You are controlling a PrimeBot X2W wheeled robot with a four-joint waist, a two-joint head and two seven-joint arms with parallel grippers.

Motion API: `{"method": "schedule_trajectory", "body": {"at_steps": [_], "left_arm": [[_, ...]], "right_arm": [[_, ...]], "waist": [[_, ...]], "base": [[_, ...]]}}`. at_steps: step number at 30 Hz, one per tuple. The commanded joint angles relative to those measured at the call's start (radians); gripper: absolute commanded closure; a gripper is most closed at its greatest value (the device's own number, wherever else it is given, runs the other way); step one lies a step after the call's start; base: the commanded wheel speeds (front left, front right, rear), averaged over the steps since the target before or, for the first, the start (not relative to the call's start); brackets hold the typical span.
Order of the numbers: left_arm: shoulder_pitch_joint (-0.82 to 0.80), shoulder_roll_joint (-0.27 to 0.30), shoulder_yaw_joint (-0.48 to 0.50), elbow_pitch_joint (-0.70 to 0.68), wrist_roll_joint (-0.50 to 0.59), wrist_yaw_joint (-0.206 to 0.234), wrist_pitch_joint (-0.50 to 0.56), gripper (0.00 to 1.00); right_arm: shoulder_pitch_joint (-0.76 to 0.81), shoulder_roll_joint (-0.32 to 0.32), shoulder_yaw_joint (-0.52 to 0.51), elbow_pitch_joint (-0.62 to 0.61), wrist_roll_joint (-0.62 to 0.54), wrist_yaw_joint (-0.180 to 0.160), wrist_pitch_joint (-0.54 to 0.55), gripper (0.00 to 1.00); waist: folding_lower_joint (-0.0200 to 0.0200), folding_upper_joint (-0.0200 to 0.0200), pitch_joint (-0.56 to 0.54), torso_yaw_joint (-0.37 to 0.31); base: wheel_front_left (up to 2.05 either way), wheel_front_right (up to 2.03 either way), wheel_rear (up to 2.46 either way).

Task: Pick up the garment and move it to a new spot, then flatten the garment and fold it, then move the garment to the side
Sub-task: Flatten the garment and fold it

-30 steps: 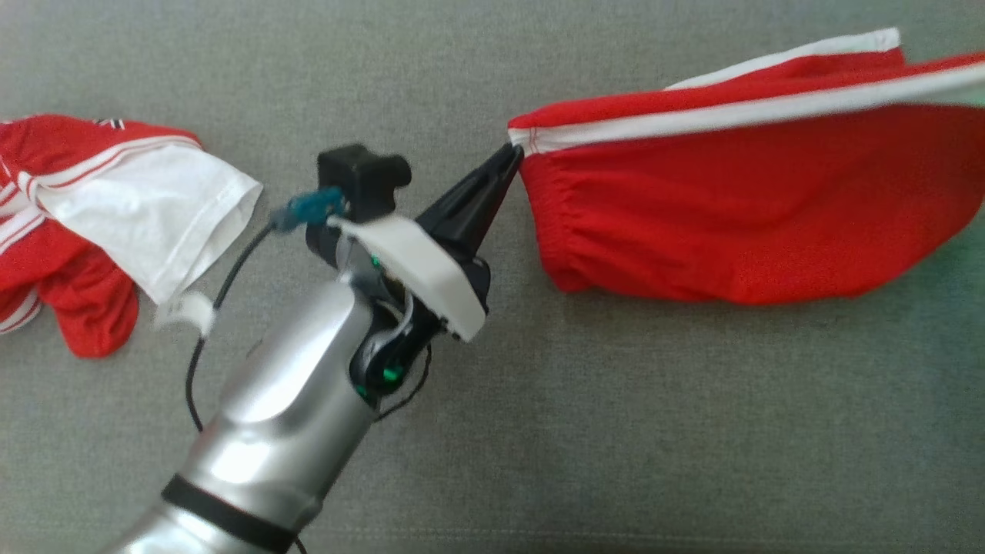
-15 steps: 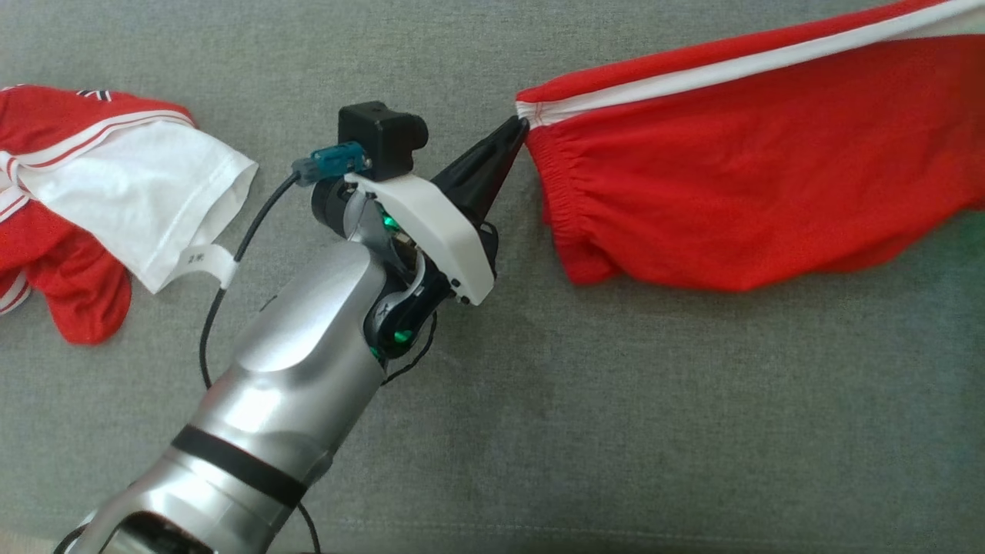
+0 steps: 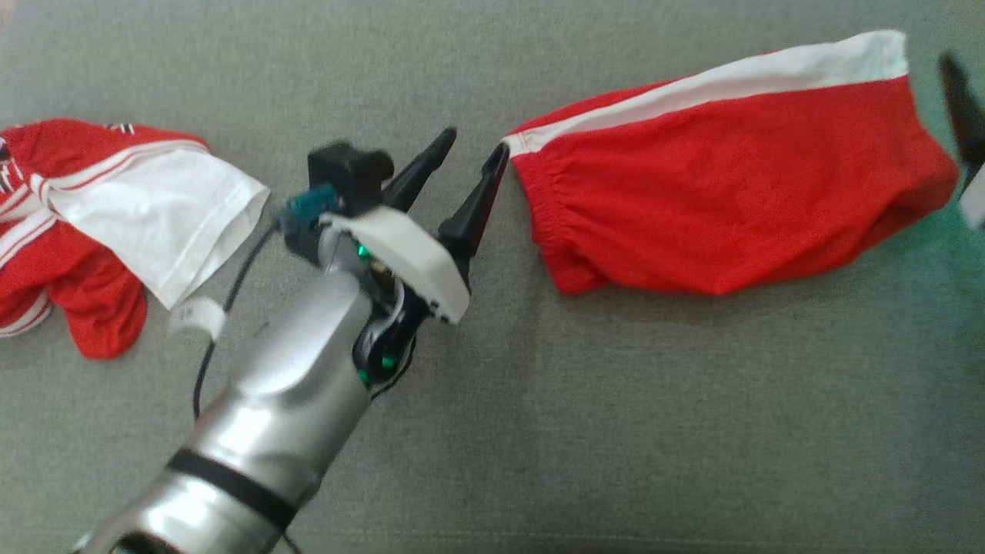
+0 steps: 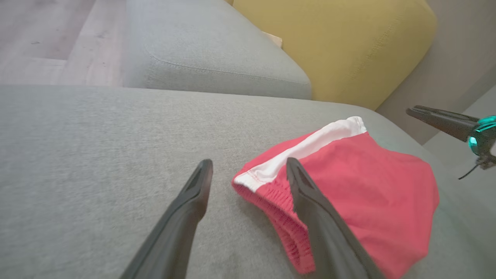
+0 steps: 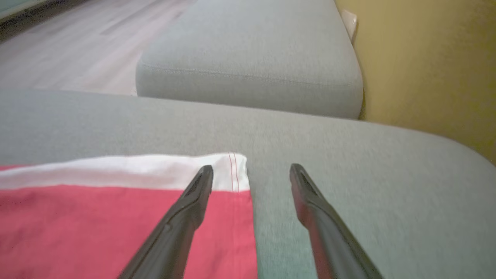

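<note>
The garment (image 3: pixel 731 208) is a pair of red shorts with a white side stripe, lying spread on the grey sofa cushion (image 3: pixel 616 423). My left gripper (image 3: pixel 475 141) stands open at its left waistband corner, one fingertip close to the cloth and nothing pinched. In the left wrist view that corner of the garment (image 4: pixel 368 186) sits just beyond my open left gripper (image 4: pixel 248 162). A dark finger (image 3: pixel 956 96) of my right gripper shows at the garment's right end. My right gripper (image 5: pixel 252 167) is open over the white-striped hem corner of the garment (image 5: pixel 97 224).
A second red and white garment (image 3: pixel 115 208) lies crumpled at the far left of the cushion. Another grey cushion (image 5: pixel 252 58) sits beyond, with a yellow cushion (image 4: pixel 337 42) beside it and wooden floor (image 4: pixel 46 38) past the sofa's edge.
Both grippers have opened and let go of the garment, which was stretched between them and now rests on the cushion. The head camera has also shifted slightly.
</note>
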Motion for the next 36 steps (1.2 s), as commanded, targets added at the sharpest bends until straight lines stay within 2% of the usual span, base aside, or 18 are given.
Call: {"method": "schedule_trajectory", "body": {"at_steps": [1, 6, 13, 20, 26, 30, 31, 32, 33, 36], "left_arm": [[0.027, 0.036, 0.040, -0.043, 0.038, 0.032, -0.021, 0.00], [0.163, 0.049, 0.110, -0.178, 0.153, 0.139, -0.030, 0.00], [0.410, 0.034, 0.189, -0.375, 0.277, 0.200, -0.031, 0.00], [0.559, 0.010, 0.234, -0.509, 0.376, 0.219, -0.031, 0.00], [0.597, -0.008, 0.252, -0.544, 0.438, 0.207, -0.031, 0.00], [0.608, -0.016, 0.270, -0.557, 0.473, 0.210, -0.031, 0.00], [0.612, -0.019, 0.278, -0.561, 0.477, 0.212, -0.031, 0.00], [0.616, -0.021, 0.284, -0.564, 0.482, 0.214, -0.031, 0.00], [0.620, -0.022, 0.289, -0.567, 0.488, 0.216, -0.031, 0.00], [0.637, -0.027, 0.307, -0.573, 0.501, 0.220, -0.031, 0.00]], "right_arm": [[0.056, -0.010, 0.014, 0.000, 0.003, -0.001, -0.005, 0.00], [0.097, 0.053, 0.013, 0.095, 0.019, -0.001, -0.022, 0.00], [0.111, 0.090, 0.013, 0.265, -0.016, -0.001, -0.045, 0.00], [0.087, 0.097, -0.017, 0.404, -0.009, -0.001, -0.065, 0.00], [0.057, 0.098, -0.042, 0.507, 0.001, -0.001, -0.064, 0.00], [0.056, 0.124, -0.047, 0.517, 0.071, -0.001, -0.015, 0.00], [0.059, 0.127, -0.039, 0.512, 0.084, -0.001, 0.000, 0.13], [0.064, 0.128, -0.027, 0.504, 0.093, -0.001, 0.014, 0.59], [0.069, 0.127, -0.015, 0.494, 0.102, -0.001, 0.025, 1.00], [0.078, 0.100, 0.020, 0.478, 0.095, -0.001, 0.002, 1.00]], "waist": [[0.0000, 0.0000, -0.049, -0.013], [0.0000, 0.0000, -0.104, -0.003], [0.0000, 0.0000, -0.149, 0.054], [0.0000, 0.0000, -0.149, 0.115], [0.0000, 0.0000, -0.132, 0.155], [0.0000, 0.0000, -0.120, 0.170], [0.0000, 0.0000, -0.120, 0.171], [0.0000, 0.0000, -0.119, 0.171], [0.0000, 0.0000, -0.120, 0.170], [0.0000, 0.0000, -0.131, 0.161]], "base": [[0.00, 0.00, 0.00], [0.00, 0.00, 0.00], [0.00, 0.00, 0.00], [0.00, 0.00, 0.00], [0.00, 0.00, 0.00], [0.00, 0.00, 0.00], [0.00, 0.00, 0.00], [0.00, 0.00, 0.00], [0.00, 0.00, 0.00], [0.00, 0.00, 0.00]]}}
